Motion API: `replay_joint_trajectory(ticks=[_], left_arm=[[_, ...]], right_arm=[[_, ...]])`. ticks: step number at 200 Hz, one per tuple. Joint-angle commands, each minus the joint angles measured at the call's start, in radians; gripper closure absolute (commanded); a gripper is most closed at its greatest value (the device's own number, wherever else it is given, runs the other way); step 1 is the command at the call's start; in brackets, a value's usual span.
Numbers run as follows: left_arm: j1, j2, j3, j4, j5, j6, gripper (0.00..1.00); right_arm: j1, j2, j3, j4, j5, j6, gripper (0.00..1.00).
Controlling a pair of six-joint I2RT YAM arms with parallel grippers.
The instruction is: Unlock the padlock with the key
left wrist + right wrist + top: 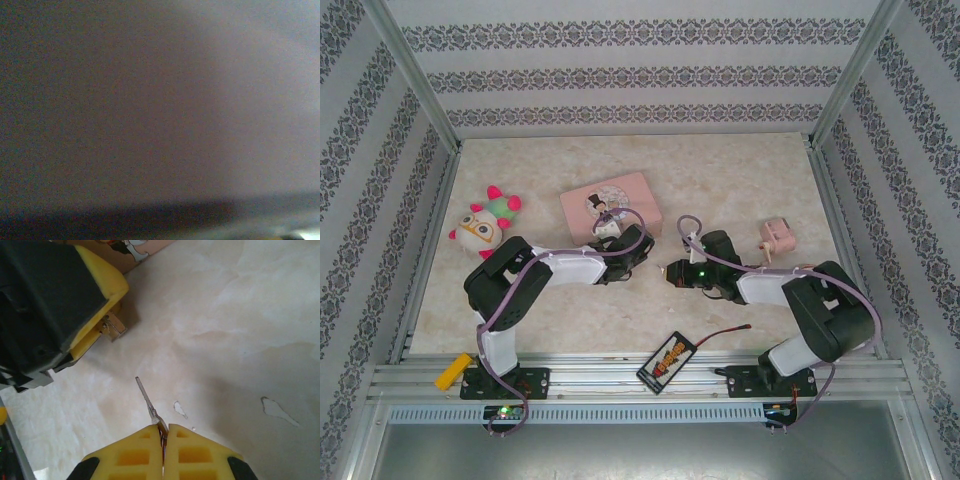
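Yellow pads (195, 455) of the right end effector (164, 437) sit closest to its wrist camera. They are pinched shut on the key (146, 397) by its head, so the blade juts free, aimed toward the padlock (114, 328). That padlock peeks from the left end effector (102, 322), whose jaws look closed on it low over the worktop (240, 315) — likely to steady it for insertion. Key tip and lock are near but apart. The left wrist camera gives a grey-mauve blur, too close to read. From above, both end effectors face each other mid-worktop near the pink tin (605, 197) — insertion, I judge, is not yet begun.
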Motion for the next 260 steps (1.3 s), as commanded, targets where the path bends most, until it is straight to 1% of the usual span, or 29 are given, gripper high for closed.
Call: replay_joint_trajectory(ticks=[1, 23, 71, 145, 260], left_arm=[[-0.017, 0.045, 0.011, 0.252, 0.185, -0.054, 0.88], [-0.017, 0.049, 0.006, 0.285, 0.199, -0.071, 0.92], [-0.017, 0.051, 0.001, 0.306, 0.210, -0.086, 0.96], [-0.017, 0.045, -0.010, 0.300, 0.210, -0.089, 0.95], [-0.017, 0.054, -0.003, 0.299, 0.208, -0.082, 0.95]], right_arm=[[0.022, 0.031, -0.007, 0.086, 0.046, 0.018, 1.00], [0.040, 0.055, -0.003, 0.101, 0.088, 0.019, 1.00], [0.050, 0.105, -0.018, 0.196, 0.139, 0.079, 1.00], [0.041, 0.162, 0.005, 0.288, 0.100, 0.118, 1.00], [0.041, 0.099, -0.056, 0.312, 0.115, 0.119, 1.00]])
